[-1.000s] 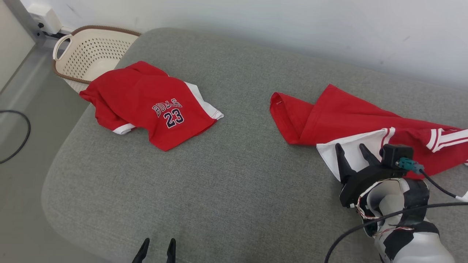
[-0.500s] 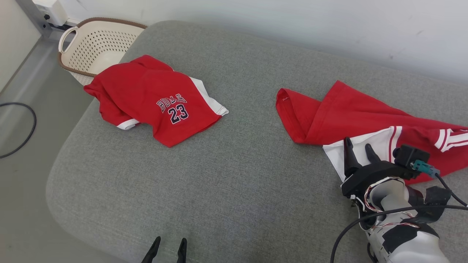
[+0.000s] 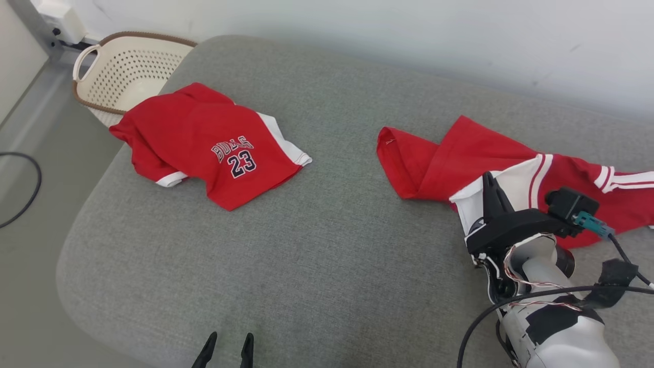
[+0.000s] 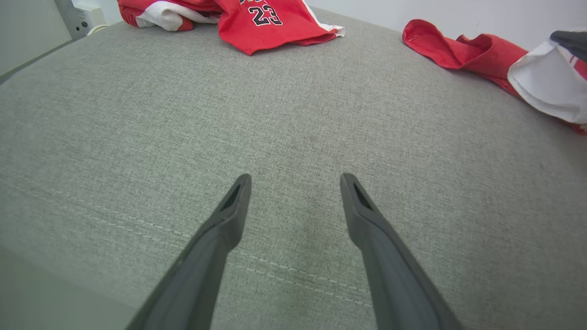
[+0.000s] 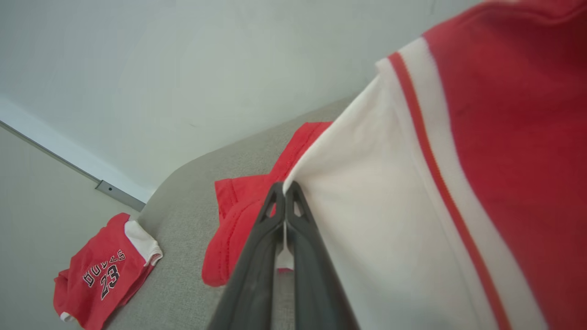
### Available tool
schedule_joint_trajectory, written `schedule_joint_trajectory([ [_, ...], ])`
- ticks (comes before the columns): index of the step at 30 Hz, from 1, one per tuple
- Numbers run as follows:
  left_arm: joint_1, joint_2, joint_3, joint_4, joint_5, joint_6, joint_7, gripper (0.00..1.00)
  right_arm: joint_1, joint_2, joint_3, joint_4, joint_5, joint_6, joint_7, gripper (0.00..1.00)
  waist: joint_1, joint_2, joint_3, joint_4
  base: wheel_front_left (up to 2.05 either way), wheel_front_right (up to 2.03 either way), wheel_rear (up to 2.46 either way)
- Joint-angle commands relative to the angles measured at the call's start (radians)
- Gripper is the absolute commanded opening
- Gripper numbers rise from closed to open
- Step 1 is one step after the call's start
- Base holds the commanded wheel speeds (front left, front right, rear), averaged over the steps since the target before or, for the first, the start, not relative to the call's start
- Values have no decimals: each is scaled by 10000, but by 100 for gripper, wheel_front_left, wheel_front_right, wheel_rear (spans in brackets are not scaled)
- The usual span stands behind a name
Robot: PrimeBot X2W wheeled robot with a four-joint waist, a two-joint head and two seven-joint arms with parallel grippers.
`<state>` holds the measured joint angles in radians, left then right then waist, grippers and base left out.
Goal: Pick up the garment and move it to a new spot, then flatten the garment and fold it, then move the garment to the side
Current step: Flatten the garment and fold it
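**Right claw [image 3: 489,176] clenched on white panel [image 3: 521,184] of the garment [image 3: 460,153]**

Right wrist view: both dark fingers [image 5: 259,256] are pressed together, with a thin fold of the white panel pinched at their tips. The head view gives only closed fingers against the panel's near edge. The pinch itself is plain from the wrist alone.

Left claw [image 3: 230,336] sits at the near edge of the cushion [image 3: 317,245], jaws spread, nothing between them. The left wrist view has it low over bare grey fabric. Whether it touches, cannot tell.

The garment is red, its white panel edged with red stripes, and lies on the right half of the cushion. Its long axis runs across the cushion, roughly along the wall [image 3: 409,30], from mid-cushion out past the right edge of the head view. The loosely folded red end points to the robot's left, toward the jersey [image 3: 204,143]. In the left wrist view the panel bulges up off the fabric.

The jersey, folded, red, marked "BULLS 23", lies far left on the cushion, well apart from the garment.

The cushion is grey and woven with rounded corners. A stitched seam near its front edge shows from the left wrist. A perforated cream basket [image 3: 127,71] stands off the far left corner. The wall behind is pale. Grey floor [image 3: 30,266] lies to the left, with a dark cable [image 3: 39,180] on it.
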<state>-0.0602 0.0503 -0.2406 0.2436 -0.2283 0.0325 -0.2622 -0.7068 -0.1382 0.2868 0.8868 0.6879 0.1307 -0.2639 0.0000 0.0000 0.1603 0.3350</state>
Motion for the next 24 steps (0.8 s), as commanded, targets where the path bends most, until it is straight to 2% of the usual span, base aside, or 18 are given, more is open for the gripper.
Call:
schedule_joint_trajectory([
  [1, 208, 0, 72, 10, 24, -7, -44, 100, 180, -72, 73, -324, 240, 2, -3, 0, 0, 0, -244, -274, 0, 0, 0],
  [4, 294, 7, 265, -27, 96, -83, -44, 100, 485, -338, 282, -1209, 751, 2, -3, 0, 0, 0, -481, -669, 0, 0, 0],
  [8, 396, 4, 439, -50, 167, -175, -44, 100, 1199, -1071, 737, -2553, 1400, 2, 131, 0, 0, 0, -757, -1390, 0, 0, 0],
  [9, 396, 4, 439, -50, 167, -175, -44, 100, 1199, -1071, 737, -2553, 1400, 2, 131, 0, 0, 0, -757, -1390, 0, 0, 0],
  [14, 284, 0, 515, -93, 180, -263, -44, 100, 2570, -2251, 1214, -3971, 1947, 2, 504, 0, 0, 0, -972, -2285, 0, 0, 0],
  [18, 117, 0, 495, -113, 163, -288, -44, 100, 3741, -2815, 1056, -4368, 2368, 2, 628, 0, 0, 0, -1038, -2849, 0, 0, 0],
  [24, 148, 2, 474, -46, 220, -374, -44, 100, 5508, -2921, 1072, -4561, 2868, 2, 728, 0, 0, 0, -1329, -3514, 0, 0, 0],
])
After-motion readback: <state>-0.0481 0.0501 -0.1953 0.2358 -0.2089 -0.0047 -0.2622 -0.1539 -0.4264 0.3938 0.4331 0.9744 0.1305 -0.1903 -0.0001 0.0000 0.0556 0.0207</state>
